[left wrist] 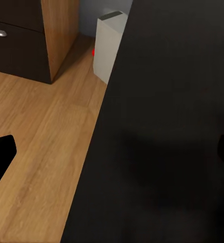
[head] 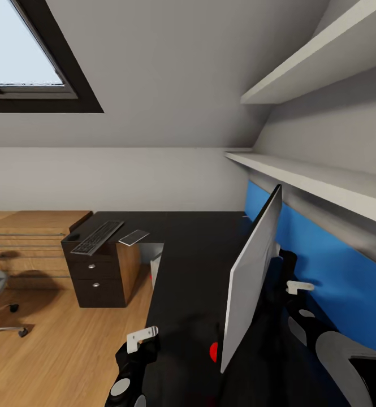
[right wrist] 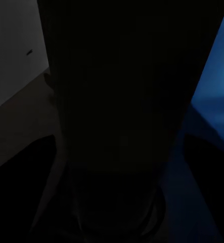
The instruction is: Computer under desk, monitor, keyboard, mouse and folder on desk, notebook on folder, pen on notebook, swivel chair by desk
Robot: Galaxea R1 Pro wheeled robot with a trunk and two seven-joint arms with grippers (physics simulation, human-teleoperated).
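Head view: thin grey flat-panel monitor point(head: 253, 277) edge-on on black L-shaped desk point(head: 188, 271), right gripper point(head: 298, 287) behind it at 3 o'clock, possibly gripping stand; finger state unclear. Left gripper point(head: 141, 338) at 7 o'clock, apparently open, empty. Black keyboard point(head: 97, 237) far at 10 o'clock. Turn monitor slowly, keep base flat.

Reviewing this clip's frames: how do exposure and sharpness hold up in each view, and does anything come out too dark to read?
Head view: evenly lit and sharp, bright skylight, soft chair shadow on the floor, keyboard readable. Left wrist view: wood floor well exposed, but the desk is near-featureless black. Right wrist view: badly underexposed; a dark upright shape, probably the monitor stand, hides detail beside the blue panel.
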